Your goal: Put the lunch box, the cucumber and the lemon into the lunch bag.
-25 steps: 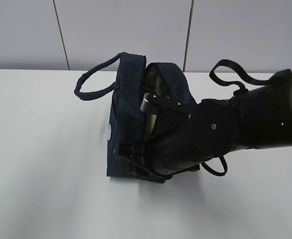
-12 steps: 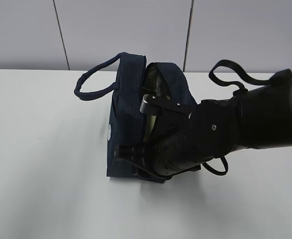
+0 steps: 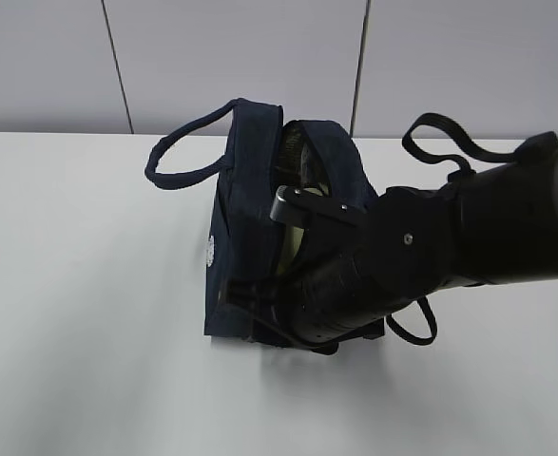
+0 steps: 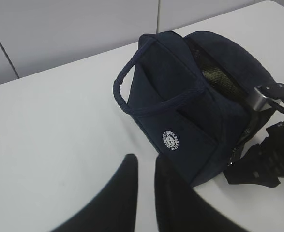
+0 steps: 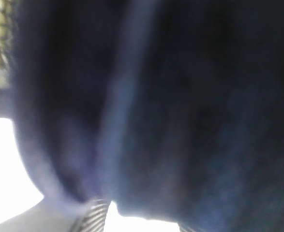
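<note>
Here the lunch bag stands on the white table near its far edge, about midway along it, with its top unzipped and one loop handle sticking out toward the left. The right gripper comes in from the right and sits low at the bag's near side, close to the table; its metallic wrist camera is in front of the opening, and a pale green-yellow surface inside the bag shows just beside it, though what that is cannot be made out. These jaws are part open, but whether they hold anything cannot be told, since the arm covers them in the exterior view and the right wrist view is only a blur of dark navy fabric pressed close to the lens. The left gripper hangs over the table well apart from the bag, on the side bearing the round white logo, its two dark fingers nearly together with only a narrow gap and nothing between them.
</note>
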